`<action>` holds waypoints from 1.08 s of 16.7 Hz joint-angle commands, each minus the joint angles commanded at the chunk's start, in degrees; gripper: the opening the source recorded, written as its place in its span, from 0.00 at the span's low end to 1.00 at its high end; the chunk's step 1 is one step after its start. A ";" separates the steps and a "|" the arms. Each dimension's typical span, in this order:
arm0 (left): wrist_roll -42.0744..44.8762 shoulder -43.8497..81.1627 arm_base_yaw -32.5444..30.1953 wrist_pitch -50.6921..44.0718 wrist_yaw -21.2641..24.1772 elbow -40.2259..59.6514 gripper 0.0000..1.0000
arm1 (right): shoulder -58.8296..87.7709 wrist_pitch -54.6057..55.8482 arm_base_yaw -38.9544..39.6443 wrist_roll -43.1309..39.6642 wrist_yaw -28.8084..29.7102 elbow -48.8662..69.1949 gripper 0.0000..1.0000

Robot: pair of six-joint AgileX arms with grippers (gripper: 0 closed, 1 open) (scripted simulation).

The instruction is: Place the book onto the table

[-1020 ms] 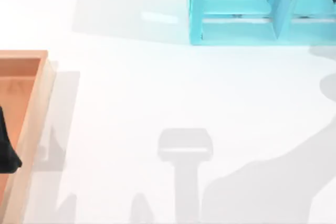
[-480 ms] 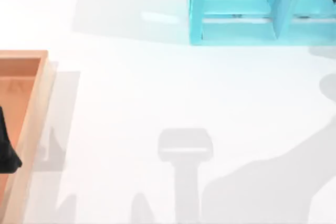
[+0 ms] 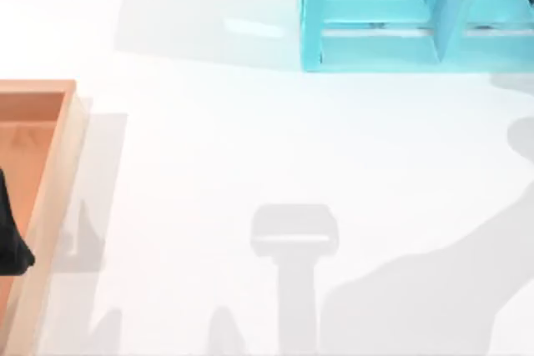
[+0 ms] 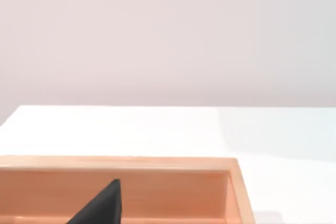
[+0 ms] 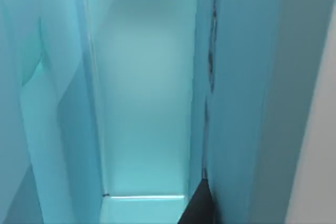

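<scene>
Over tray (image 3: 50,172), left arm (image 3: 10,235) parked.

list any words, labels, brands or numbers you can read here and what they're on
None: no text, label, brand or number can be read.
The cyan shelf unit has plain panels.
The wooden tray is bare wood.
The white table carries only shadows.
</scene>
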 joint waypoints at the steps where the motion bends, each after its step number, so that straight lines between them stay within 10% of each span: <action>1: 0.00 0.00 0.00 0.00 0.00 0.00 1.00 | 0.00 0.00 0.00 0.00 0.00 0.00 0.00; 9: 0.00 0.00 0.00 0.00 0.00 0.00 1.00 | -6.57 -3.80 -1.60 0.49 -1.88 -3.46 0.00; 18: 0.00 0.00 0.00 0.00 0.00 0.00 1.00 | -47.60 -24.03 -9.42 -0.34 -10.34 -21.72 0.00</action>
